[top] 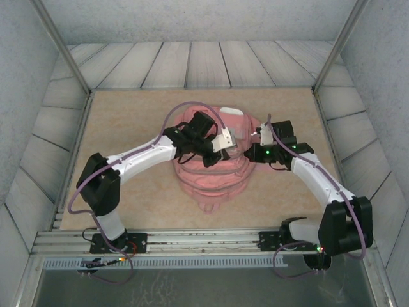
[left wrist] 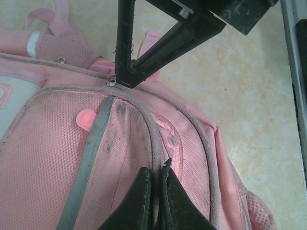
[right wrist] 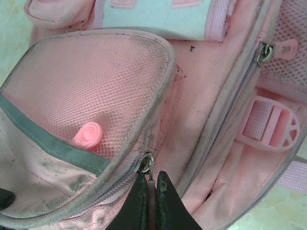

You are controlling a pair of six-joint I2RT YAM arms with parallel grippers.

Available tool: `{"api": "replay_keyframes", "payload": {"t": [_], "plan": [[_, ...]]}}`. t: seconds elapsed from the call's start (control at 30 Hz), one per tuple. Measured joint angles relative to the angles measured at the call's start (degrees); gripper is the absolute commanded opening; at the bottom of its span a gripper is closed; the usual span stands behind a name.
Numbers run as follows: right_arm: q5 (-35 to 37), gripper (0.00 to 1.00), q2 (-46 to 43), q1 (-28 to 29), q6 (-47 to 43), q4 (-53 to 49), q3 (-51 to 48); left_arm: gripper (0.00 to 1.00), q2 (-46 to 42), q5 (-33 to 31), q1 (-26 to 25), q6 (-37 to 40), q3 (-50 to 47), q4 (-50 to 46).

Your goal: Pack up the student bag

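Right fingers (right wrist: 136,206) on student bag (right wrist: 96,86) zip pull (right wrist: 147,166)

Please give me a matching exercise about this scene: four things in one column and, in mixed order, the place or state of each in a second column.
1. left gripper
2. right gripper
3. large soft pink fabric backpack
4. small round pink rubber tab

a. lies on the beige table
b. shut on a metal zip pull
c. sits on the pink mesh pocket, beside a grey strip
d. shut, pinching a backpack seam

Pairs: 1-d, 2-b, 3-a, 4-c.
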Motion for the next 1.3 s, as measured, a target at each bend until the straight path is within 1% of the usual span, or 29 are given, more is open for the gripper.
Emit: {"api": "replay_keyframes", "payload": {"t": [0.27, 0.5, 0.53, 0.6, 0.63, 0.7, 0.73, 0.83, 0.9, 0.97, 1.1, 1.2, 1.3], "plan": [[-6.8, 0.0, 3.5, -0.8, -2.1, 3.2, -1.8, 0.0, -1.1, 0.0, 0.2, 0.0, -2.7, 0.4], [-8.8, 0.0, 4.5, -1.2, -2.2, 4.6, -2.6, 0.0, -1.1, -0.1, 0.2, 0.0, -3.0, 0.0], [-9.2, 0.01, 4.7, -1.3, -2.3, 4.7, -2.6, 0.0, -1.1, -0.2, 0.2, -0.1, -3.0, 0.0], [-9.8, 0.08, 5.1, -1.5, -2.8, 4.3, -2.4, 0.0, -1.2, -0.5, 0.2, -0.4, -3.4, 0.2], [-9.9, 0.13, 5.3, -1.5, -3.1, 3.8, -2.1, 0.02, -1.4, -0.7, 0.2, -0.7, -3.9, 0.6], [-9.4, 0.21, 5.3, -1.6, -3.6, 2.9, -1.2, 0.11, -2.6, -1.2, 0.1, -1.5, -5.5, 1.6], [-8.9, 0.25, 5.3, -1.9, -4.0, 2.4, -0.5, 0.13, -3.7, -1.6, 0.1, -2.0, -6.6, 2.0], [-4.4, 0.38, 5.3, -3.3, -5.0, 1.2, 1.9, 0.26, -7.5, -2.3, 0.4, -3.8, -9.1, 0.9], [-2.3, 0.45, 5.3, -4.0, -5.3, 0.0, 3.6, 0.37, -9.9, -2.6, 0.6, -4.9, -9.8, 0.4], [-0.5, 0.5, 5.2, -4.1, -5.9, -1.4, 5.7, 0.45, -11.8, -3.1, 1.1, -5.9, -10.0, 0.4], [2.3, 0.6, 4.6, -4.0, -6.8, -3.9, 9.0, 0.59, -16.4, -4.9, 3.7, -8.4, -12.0, 0.9], [4.6, 0.7, 3.1, -4.0, -7.0, -4.7, 10.5, 0.74, -21.5, -8.5, 6.3, -11.0, -15.5, 1.8], [7.3, 0.83, 0.9, -4.0, -6.7, -4.1, 10.6, 0.87, -27.9, -14.3, 9.2, -14.1, -20.4, 3.1]]}}
